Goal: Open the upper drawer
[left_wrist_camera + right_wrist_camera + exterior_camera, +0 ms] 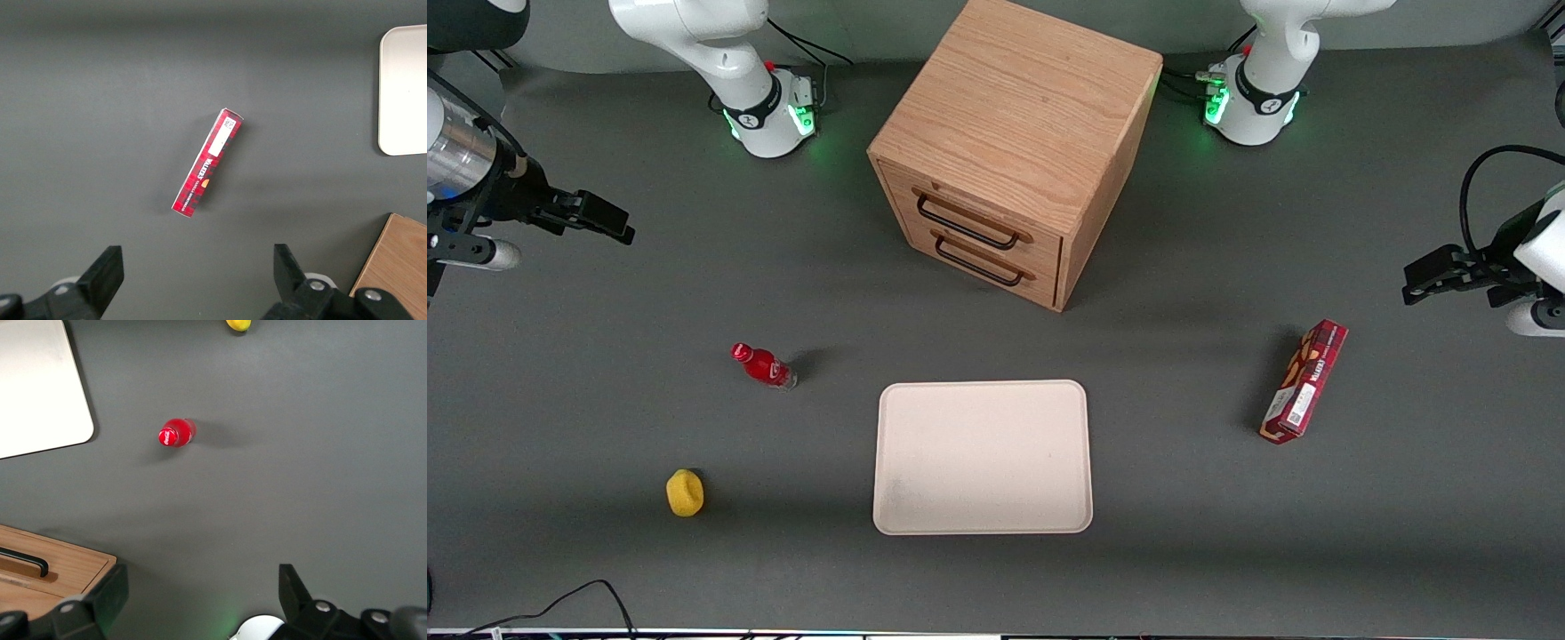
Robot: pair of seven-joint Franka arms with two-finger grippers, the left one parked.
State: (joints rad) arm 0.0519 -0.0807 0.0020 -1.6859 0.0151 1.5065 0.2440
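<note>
The oak cabinet (1014, 116) stands at the table's middle, farther from the front camera than the tray. Its upper drawer (996, 220) is shut flush, with its long black wire handle (966, 221) above the matching bottom drawer's handle (978, 263). My gripper (615, 227) hangs above the table toward the working arm's end, well apart from the cabinet. It is open and empty, as the right wrist view (200, 590) shows. That view also shows a corner of the cabinet (60, 563) with one end of a black handle (27, 561).
A red bottle (763, 365) (176, 433) stands on the table, with a yellow object (685, 492) nearer the camera. A cream tray (983, 458) lies in front of the cabinet. A red box (1304, 380) lies toward the parked arm's end.
</note>
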